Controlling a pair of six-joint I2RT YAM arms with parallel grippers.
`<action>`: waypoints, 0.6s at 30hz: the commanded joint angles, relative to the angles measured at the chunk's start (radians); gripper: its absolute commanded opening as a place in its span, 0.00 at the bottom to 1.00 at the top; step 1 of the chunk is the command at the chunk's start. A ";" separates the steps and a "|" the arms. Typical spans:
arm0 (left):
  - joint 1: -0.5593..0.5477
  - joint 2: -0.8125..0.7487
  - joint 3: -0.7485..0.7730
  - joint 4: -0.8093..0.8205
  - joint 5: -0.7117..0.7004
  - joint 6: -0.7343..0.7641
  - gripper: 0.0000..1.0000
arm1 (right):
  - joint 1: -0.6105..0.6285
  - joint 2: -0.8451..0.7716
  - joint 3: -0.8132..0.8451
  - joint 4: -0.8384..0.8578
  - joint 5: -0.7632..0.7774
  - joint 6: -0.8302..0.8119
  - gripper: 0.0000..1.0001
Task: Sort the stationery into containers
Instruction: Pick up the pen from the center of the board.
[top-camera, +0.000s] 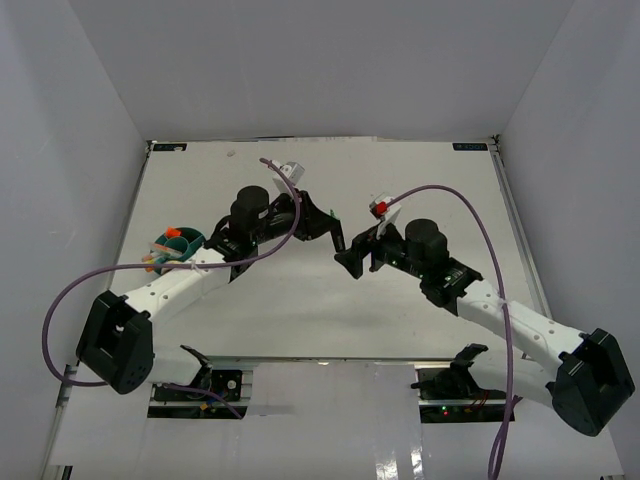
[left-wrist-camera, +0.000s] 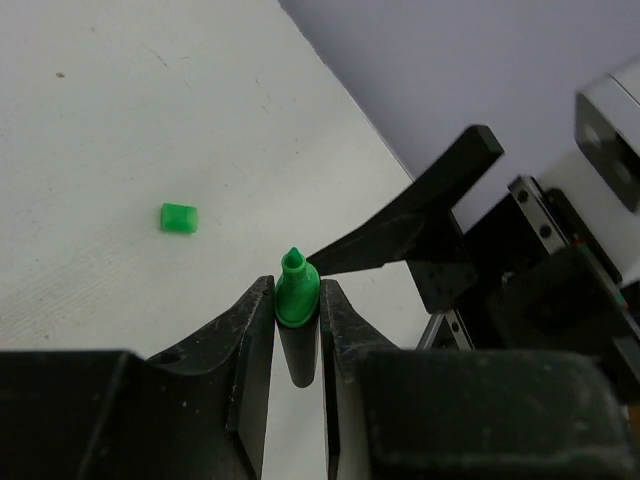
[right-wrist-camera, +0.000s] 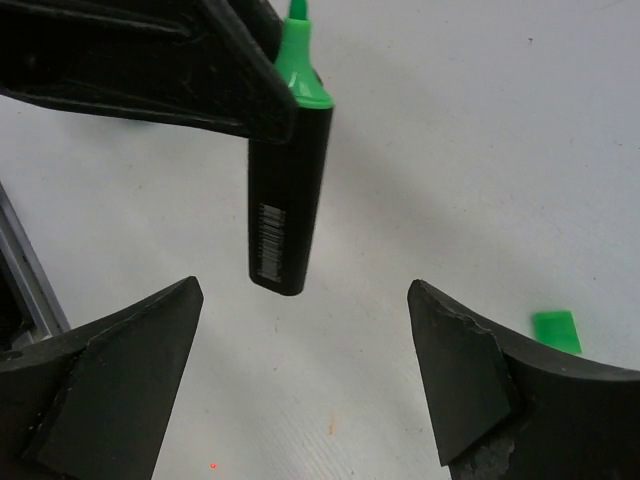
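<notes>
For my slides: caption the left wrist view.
Left gripper clamps a green-tipped black marker; a small green piece lies on the table beyond.

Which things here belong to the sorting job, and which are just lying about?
Job:
black marker, green-tipped, held by left gripper
green cap on the table
teal tub
right gripper, open

Not the job:
purple cables
enclosure walls
</notes>
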 joint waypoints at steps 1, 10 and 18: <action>-0.003 -0.063 -0.023 0.094 0.102 0.099 0.05 | -0.091 -0.014 -0.001 0.007 -0.283 -0.012 0.90; -0.003 -0.075 -0.051 0.249 0.309 0.127 0.04 | -0.153 0.049 0.050 0.057 -0.602 -0.004 0.86; -0.005 -0.058 -0.069 0.351 0.367 0.109 0.04 | -0.155 0.083 0.099 0.076 -0.656 -0.007 0.78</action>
